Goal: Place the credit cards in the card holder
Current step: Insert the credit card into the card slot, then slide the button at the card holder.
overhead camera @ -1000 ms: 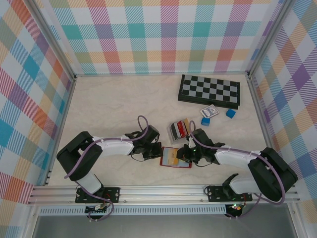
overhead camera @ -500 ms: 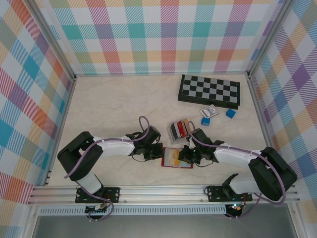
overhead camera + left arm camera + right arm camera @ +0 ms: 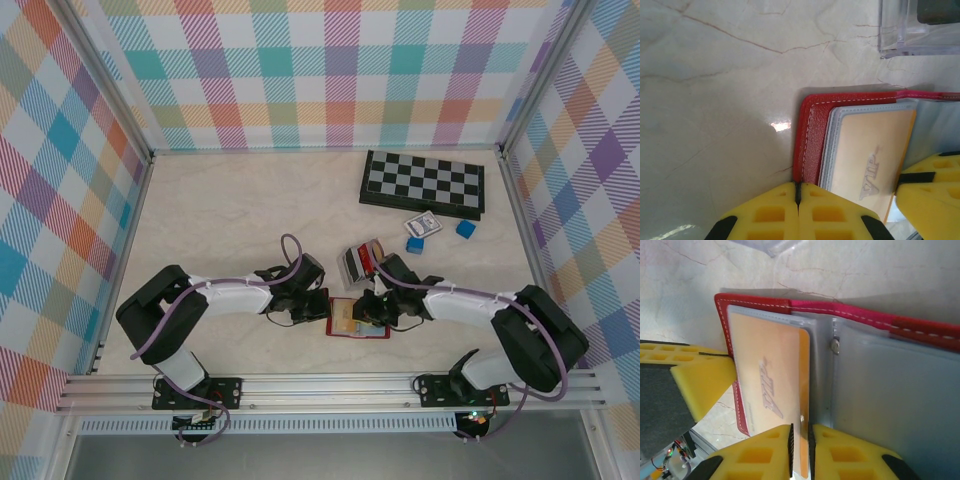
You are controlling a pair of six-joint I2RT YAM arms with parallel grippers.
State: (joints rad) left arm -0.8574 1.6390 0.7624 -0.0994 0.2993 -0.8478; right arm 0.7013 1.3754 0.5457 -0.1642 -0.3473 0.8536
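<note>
The red card holder (image 3: pixel 378 334) lies open on the table near the front, its clear sleeves up. An orange-yellow credit card (image 3: pixel 346 318) sits partly inside the left sleeve (image 3: pixel 770 365), a bare orange strip still outside. My left gripper (image 3: pixel 318 310) is shut on the holder's red left edge (image 3: pixel 812 130), fingertips (image 3: pixel 798 184) meeting on the leather. My right gripper (image 3: pixel 368 308) is over the card's bare strip; its jaws (image 3: pixel 800 427) stand a narrow gap apart, and the orange edge shows through the gap. More credit cards, red and grey, stand in a clear rack (image 3: pixel 360 262).
A black-and-white chessboard (image 3: pixel 423 182) lies at the back right. In front of it are a blue-and-white patterned card (image 3: pixel 422 225) and two blue cubes (image 3: pixel 414 244) (image 3: pixel 465 228). The clear rack's corner (image 3: pixel 920 30) is just beyond the holder. Plaid walls enclose the table.
My right gripper has stayed above the holder, over the orange-yellow card, and its jaws have parted slightly. The left gripper keeps its hold on the holder's edge.
</note>
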